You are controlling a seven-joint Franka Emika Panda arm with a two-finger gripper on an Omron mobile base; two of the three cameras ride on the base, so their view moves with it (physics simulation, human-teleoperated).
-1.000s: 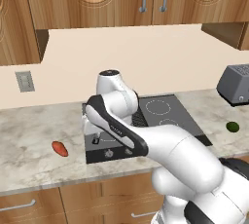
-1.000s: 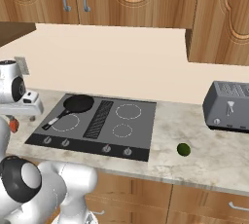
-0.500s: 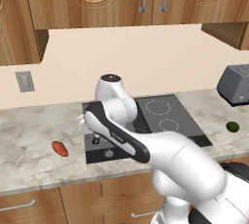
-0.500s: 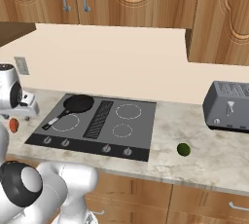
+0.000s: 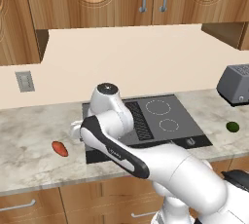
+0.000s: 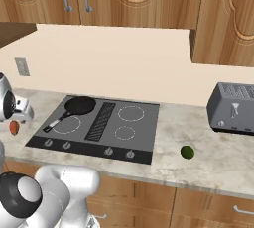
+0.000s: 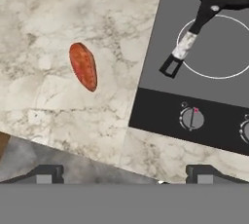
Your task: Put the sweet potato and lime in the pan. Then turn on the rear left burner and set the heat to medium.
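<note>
1. Step in hand, by judgement: approach to the sweet potato (image 7: 83,65), first of the two items bound for the pan (image 6: 80,105); nothing placed in the pan yet, burner step not begun
2. Hand (image 7: 122,173): spread wide, fingertips (image 7: 46,173) well apart at the bottom of the hand view, nothing held between them; poised above the counter (image 7: 44,18) near the left edge of the cooktop (image 6: 101,125)
3. Sweet potato: lies on the marbled counter left of the cooktop, apart from its edge and untouched; seen in the left base view (image 5: 59,148) and partly behind the hand in the right base view (image 6: 14,128)
4. Appearance of the sweet potato: small elongated orange-red oval, tapered ends, mottled skin; long axis runs roughly up and down in the hand view, off to the left of the midline between the fingers
5. Next move, by judgement: shift the hand to centre over the oval, set the fingers across its narrow width, descend, close; rounded shape likely to roll if pinched off-centre
6. Pan: small, round, black, on the rear left burner ring, handle with pale band and black tip (image 7: 185,46) pointing toward the front knobs (image 7: 191,118)
7. Lime (image 6: 187,152): dark green ball on the counter right of the cooktop, in front of the toaster (image 6: 234,108), well apart from the hand
</note>
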